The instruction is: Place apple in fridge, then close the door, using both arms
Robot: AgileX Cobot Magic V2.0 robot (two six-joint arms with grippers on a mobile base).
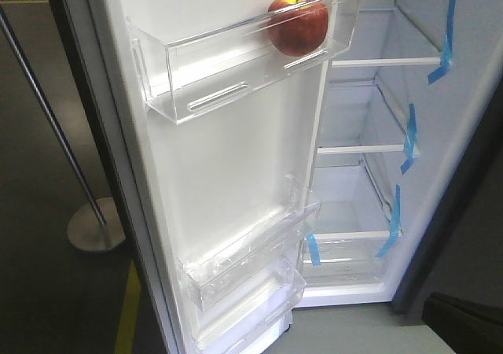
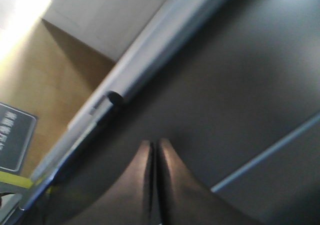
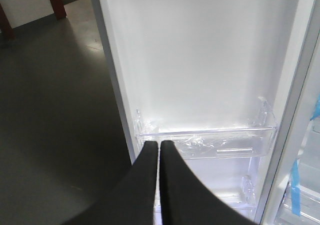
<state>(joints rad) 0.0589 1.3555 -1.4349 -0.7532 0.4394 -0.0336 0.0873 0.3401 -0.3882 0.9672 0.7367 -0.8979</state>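
In the left wrist view, the left gripper [image 2: 152, 145] rises from the bottom centre of the frame, its two dark fingers pressed together with only a thin seam between them. In the right wrist view, the right gripper [image 3: 159, 144] shows the same pose at bottom centre, black fingers meeting tip to tip, pointing up the frame.

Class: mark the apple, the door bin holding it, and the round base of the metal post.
apple [image 1: 298, 23], exterior front view, middle of its red skin.
door bin [image 1: 212, 75], exterior front view, clear front wall.
post base [image 1: 95, 228], exterior front view, top of the metal disc.
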